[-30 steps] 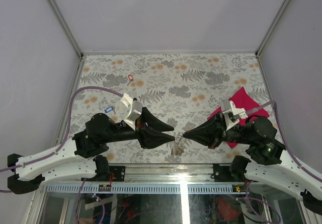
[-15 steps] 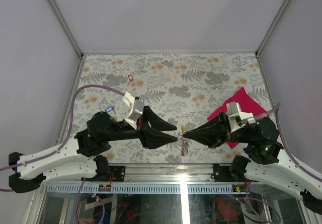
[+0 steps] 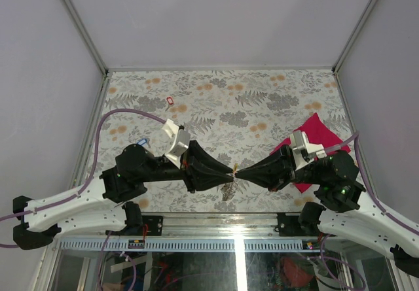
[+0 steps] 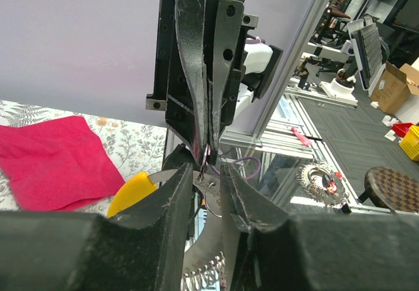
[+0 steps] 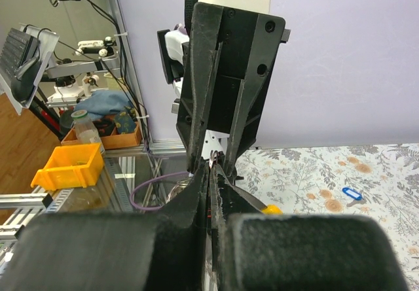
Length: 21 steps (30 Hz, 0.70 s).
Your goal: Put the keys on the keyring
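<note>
Midway at best, judging by the layout. Holds the keyring (image 3: pixel 227 190) in the air over the near edge of the table (image 3: pixel 262 95), at centre, pinched by its wire in the right gripper (image 3: pixel 239 173) by the look of it, jaws pressed fully together, the rest of it dangling below. Meets it tip to tip with the left gripper (image 3: pixel 230 175), jaws narrow and set either side of the hanging metal; cannot tell whether clamping it or only flanking it. Has the yellow key (image 4: pixel 131 193) right at that junction, head sticking out beside the left fingers (image 4: pixel 180 196), blade pointing in towards the ring; cannot tell whether threaded onto the loop, merely resting against it, or gripped. Leaves the red key (image 3: pixel 170 100) lying far back on the left and the blue key (image 3: pixel 142 142) nearer, also on the left, both well apart from the ring and untouched. Shows a magenta cloth (image 3: pixel 316 133) on the right as well, of no part in this. So, at most one of three on, and probably none settled; left to do: seat the yellow one fully round the loop, then fetch and thread the other two
</note>
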Tool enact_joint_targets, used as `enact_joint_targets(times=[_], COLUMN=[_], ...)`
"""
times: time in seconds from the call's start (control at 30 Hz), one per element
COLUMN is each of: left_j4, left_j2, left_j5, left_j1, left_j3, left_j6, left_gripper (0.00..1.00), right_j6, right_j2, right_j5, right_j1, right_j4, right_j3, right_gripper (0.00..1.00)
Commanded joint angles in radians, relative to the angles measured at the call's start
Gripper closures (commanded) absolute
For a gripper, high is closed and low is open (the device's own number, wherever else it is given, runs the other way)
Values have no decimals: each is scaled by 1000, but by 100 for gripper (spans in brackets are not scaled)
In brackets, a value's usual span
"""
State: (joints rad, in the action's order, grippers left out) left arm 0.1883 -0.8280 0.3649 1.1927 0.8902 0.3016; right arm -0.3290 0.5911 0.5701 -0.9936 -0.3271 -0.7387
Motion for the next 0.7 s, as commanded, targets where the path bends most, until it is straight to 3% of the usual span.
enact_joint_targets(times=[0.0, 0.27, 0.4, 0.53, 0.67], left_j4=[73, 73, 64, 29, -89], left_j2=[-2, -13, -15, -14, -15], left_j5=[16, 25, 30, 25, -1], left_j1=[7, 7, 6, 7, 7], left_j3=[30, 39, 45, 63, 111], left_j6=[-1, -1, -2, -9, -35], left_gripper=[78, 88, 100, 100, 100], right_j6=[-8, -4, -1, 17, 59], right_j2=[-3, 2, -4, -10, -30], right_j5=[8, 3, -5, -12, -41], right_j1=[3, 4, 4, 4, 4], right_j4=[-92, -81, -74, -21, 96], right_j3=[-26, -22, -17, -28, -53], right_gripper=[100, 100, 100, 99, 88])
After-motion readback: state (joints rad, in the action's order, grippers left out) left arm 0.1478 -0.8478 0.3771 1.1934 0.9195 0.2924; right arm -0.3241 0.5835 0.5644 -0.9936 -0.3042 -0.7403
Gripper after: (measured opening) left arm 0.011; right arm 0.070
